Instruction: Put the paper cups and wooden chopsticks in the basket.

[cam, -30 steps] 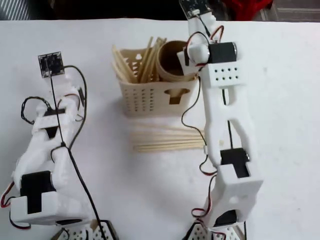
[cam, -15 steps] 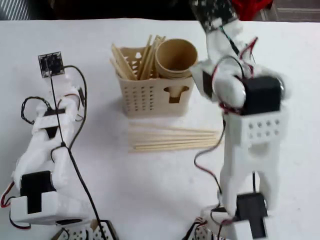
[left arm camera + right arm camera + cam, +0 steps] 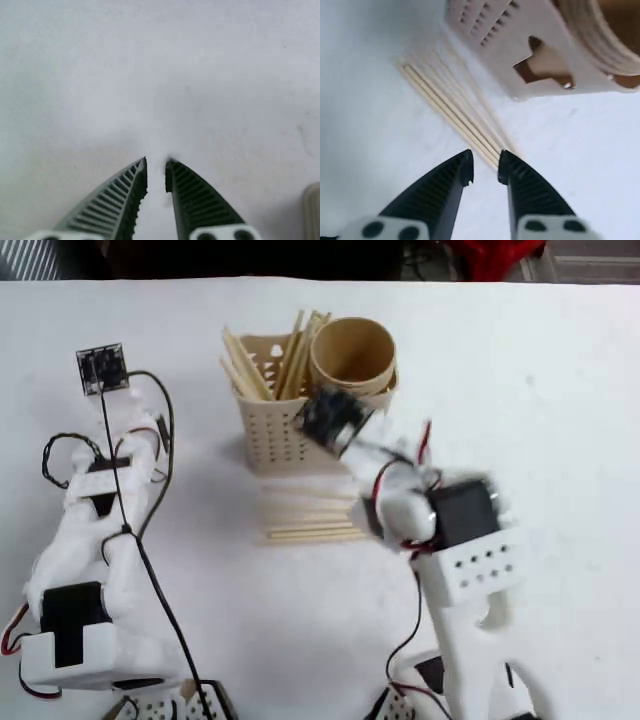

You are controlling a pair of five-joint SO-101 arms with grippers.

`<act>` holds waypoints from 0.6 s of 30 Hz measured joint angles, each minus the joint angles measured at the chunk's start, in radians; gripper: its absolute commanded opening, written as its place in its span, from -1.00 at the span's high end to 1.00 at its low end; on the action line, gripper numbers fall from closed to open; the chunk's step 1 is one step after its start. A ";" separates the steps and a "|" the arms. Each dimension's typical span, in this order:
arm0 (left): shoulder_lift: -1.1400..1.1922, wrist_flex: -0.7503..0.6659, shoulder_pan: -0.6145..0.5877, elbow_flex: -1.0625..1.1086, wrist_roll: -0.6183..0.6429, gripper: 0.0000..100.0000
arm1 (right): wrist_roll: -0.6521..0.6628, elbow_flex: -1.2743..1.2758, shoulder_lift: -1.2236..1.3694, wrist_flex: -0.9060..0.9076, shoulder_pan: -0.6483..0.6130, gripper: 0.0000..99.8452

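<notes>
White and plain, the desk [image 3: 560,390] is carrying a cream perforated basket [image 3: 285,435] near its far middle. A stack of paper cups [image 3: 352,358] is sitting mouth-up in the basket's right end. A handful of standing chopsticks [image 3: 262,370] is leaning in the left end, their tips poking above the rim. A bundle of loose chopsticks [image 3: 305,520] is lying flat on the desk just in front of the basket, running parallel to its front wall and not touching it.

In the high view the right arm [image 3: 465,540] is reaching from the near edge toward the basket, its wrist passing over the right end of the loose bundle. In its wrist view the right end effector [image 3: 485,167] is hanging well above the desk with its fingers a little apart and nothing between them. The near end of the loose chopsticks is lying below the gap between the fingertips, and they are not touching it. The basket and cups are standing beyond the bundle.

Well to the left of the basket, the left arm [image 3: 90,530] is resting folded, with a black cable [image 3: 150,580] trailing over it. The left end effector [image 3: 156,170] is pointing at bare desk, all but closed, with a thin slit between the tips and nothing in its grip.
</notes>
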 measured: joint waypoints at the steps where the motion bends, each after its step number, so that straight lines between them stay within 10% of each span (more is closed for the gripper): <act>1: 0.000 0.000 0.000 0.000 0.000 0.83 | 0.008 0.071 -0.020 -0.028 -0.006 0.73; 18: 0.000 0.000 0.000 0.000 0.000 0.83 | 0.021 0.888 -0.252 -0.614 -0.014 0.80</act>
